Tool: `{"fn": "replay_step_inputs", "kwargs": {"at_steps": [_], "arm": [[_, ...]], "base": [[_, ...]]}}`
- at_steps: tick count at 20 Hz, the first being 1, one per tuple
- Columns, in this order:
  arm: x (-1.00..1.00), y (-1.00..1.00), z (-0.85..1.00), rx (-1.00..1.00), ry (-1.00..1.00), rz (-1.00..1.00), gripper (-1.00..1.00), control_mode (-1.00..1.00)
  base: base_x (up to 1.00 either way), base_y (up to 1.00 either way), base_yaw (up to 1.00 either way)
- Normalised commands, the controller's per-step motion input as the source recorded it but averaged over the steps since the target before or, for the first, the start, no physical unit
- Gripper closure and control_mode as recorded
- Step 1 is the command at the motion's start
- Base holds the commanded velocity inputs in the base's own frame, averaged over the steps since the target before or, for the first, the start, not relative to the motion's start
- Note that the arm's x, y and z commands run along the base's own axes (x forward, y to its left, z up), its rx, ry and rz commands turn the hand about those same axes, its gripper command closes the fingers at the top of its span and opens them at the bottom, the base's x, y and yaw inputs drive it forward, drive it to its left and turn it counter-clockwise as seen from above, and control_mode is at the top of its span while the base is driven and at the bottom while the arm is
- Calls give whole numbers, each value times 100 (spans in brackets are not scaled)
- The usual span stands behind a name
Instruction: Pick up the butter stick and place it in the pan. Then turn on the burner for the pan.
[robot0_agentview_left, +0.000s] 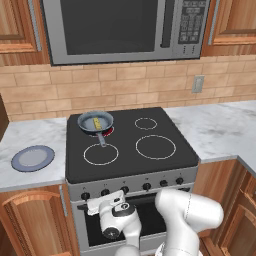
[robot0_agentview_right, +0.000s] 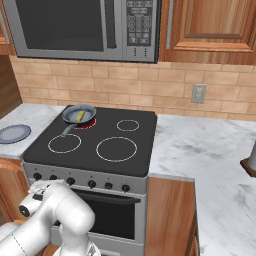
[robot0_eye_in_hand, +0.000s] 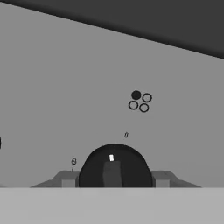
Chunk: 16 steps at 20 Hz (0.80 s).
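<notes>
Left base view, from left to right: you see the plate (robot0_agentview_left: 33, 158) on the counter at the left edge, then the pan (robot0_agentview_left: 95, 121) on the rear left ring of the black cooktop (robot0_agentview_left: 125, 160), in the upper middle of the frame. The butter stick (robot0_agentview_left: 96, 122) lies inside the pan, so you may judge the first half of the task done. A red glow shows at the burner (robot0_agentview_left: 107, 131) under the pan's right rim, which suggests the burner is already lit or lighting. The pan's handle points toward the lower right, over the front left ring.

The relation that matters lies at the bottom of the frame. The gripper (robot0_agentview_left: 102, 202) is pressed up to the stove's front panel, at the left end of the knob row (robot0_agentview_left: 132, 188); pan and burner lie up and slightly left of it.

Hand view: a round dark knob (robot0_eye_in_hand: 114, 166) sits dead centre at the bottom, its white mark near the top, with a grey finger (robot0_eye_in_hand: 65, 178) at each side. The jaws stand about knob-width apart; you cannot tell whether they press on it. The four-circle diagram (robot0_eye_in_hand: 140, 101) above has its upper left circle filled.
</notes>
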Motion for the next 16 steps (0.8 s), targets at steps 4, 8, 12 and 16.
{"fn": "replay_step_inputs", "kwargs": {"at_steps": [4, 8, 12, 16], "arm": [[0, 0, 0, -15, 0, 0, 100, -100], [0, 0, 0, -17, 0, 0, 100, -100], [0, 0, 0, -16, 0, 0, 100, -100], [0, 0, 0, -16, 1, 0, 100, -100]], "base": [[0, 0, 0], [0, 0, 0], [0, 0, 0], [0, 0, 0]]}}
